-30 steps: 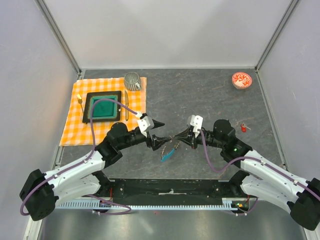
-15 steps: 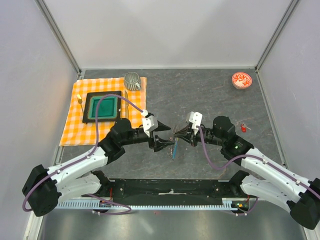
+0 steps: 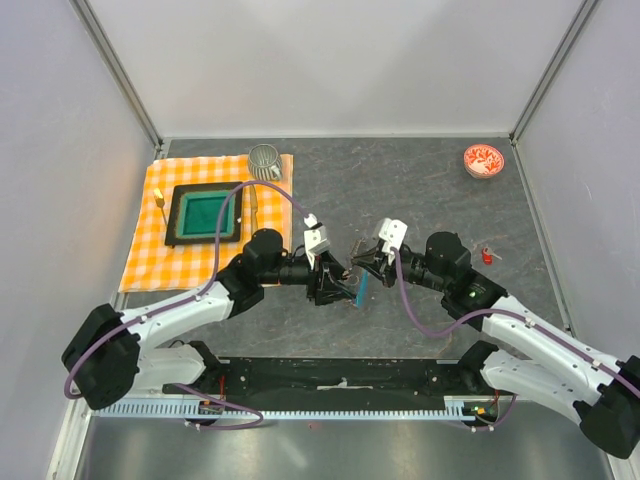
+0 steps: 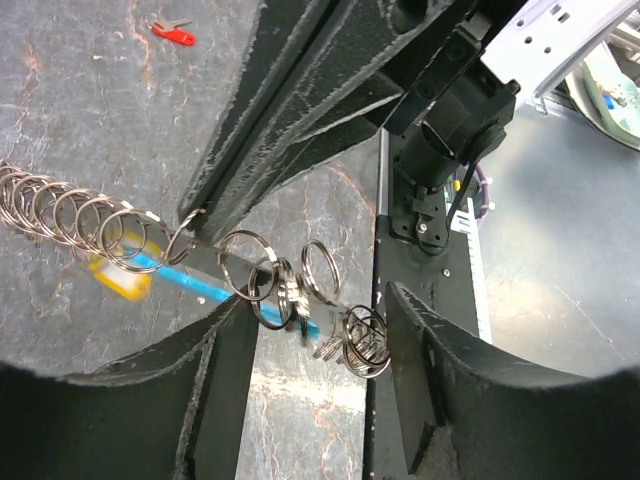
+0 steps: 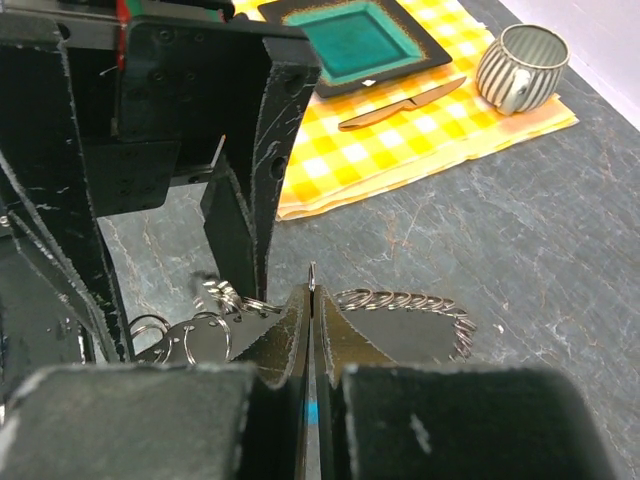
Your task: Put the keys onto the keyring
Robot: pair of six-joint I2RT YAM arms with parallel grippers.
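Overhead, the two arms meet nose to nose at mid-worktop [image 3: 400, 190]. The left tool [image 3: 335, 288] and the right tool [image 3: 355, 270] almost touch, and the keyring [image 3: 357, 284] sits between them. Only its blue tag [image 3: 361, 293] shows clearly here, a short strip with its long axis running roughly near-to-far, slightly tilted. A red key [image 3: 487, 256] lies alone well off to the right. On the left, an orange checked cloth [image 3: 140, 260] carries a dark-rimmed green plate [image 3: 172, 215] and a striped mug [image 3: 265, 160]. A red-and-white bowl [image 3: 484, 160] stands at the far right corner.

From the left wrist, the keyring is a string of linked silvery wire rings. Its long axis slants from the left edge down toward the lower right, where it ends in a bunched cluster. The left tool's jaws stand wide apart, with that cluster between them. The right tool's closed tips come in from above and meet one ring. The blue tag lies under the chain, and a blurred yellow key [image 4: 115, 278] sits at its left end.

From the right wrist, the right tool is pinched tight on a single ring that stands upright above its tips. The rest of the chain fans out to either side just beyond, raised off the worktop.
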